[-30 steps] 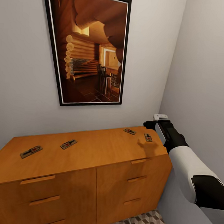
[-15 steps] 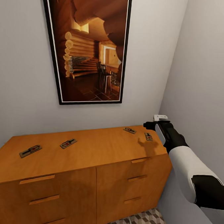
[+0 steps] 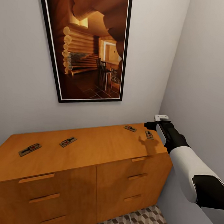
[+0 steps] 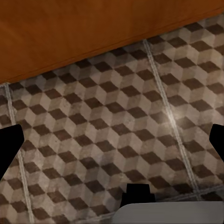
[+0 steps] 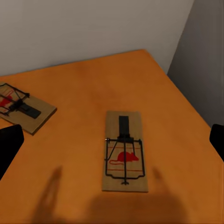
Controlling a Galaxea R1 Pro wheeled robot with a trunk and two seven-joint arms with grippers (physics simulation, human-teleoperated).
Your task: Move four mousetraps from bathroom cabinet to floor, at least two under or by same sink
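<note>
We see 4 mousetraps lying flat on top of the orange-brown cabinet point(image 3: 89, 163): 2 toward the left end, 1 near the left edge point(image 3: 29, 149) and 1 just right of it point(image 3: 68, 141), and 2 at the far right corner, 1 closer to the wall point(image 3: 130, 128) and 1 nearest the right edge point(image 3: 149, 134). Our right gripper point(image 3: 148, 125) hangs just above that right-edge trap; in the right wrist view this trap point(image 5: 124, 150) sits centred betw. the fingertips point(image 5: 9, 144), which stand wide apart w/ nothing held, and its neighbour point(image 5: 21, 108) lies apart from it. The left wrist view looks down on the cube-pattern bathroom floor point(image 4: 116, 135) beside the cabinet base point(image 4: 84, 32), left fingers point(image 4: 8, 144) spread apart & empty. A framed log-cabin picture point(image 3: 88, 44) hangs on the wall above.
</note>
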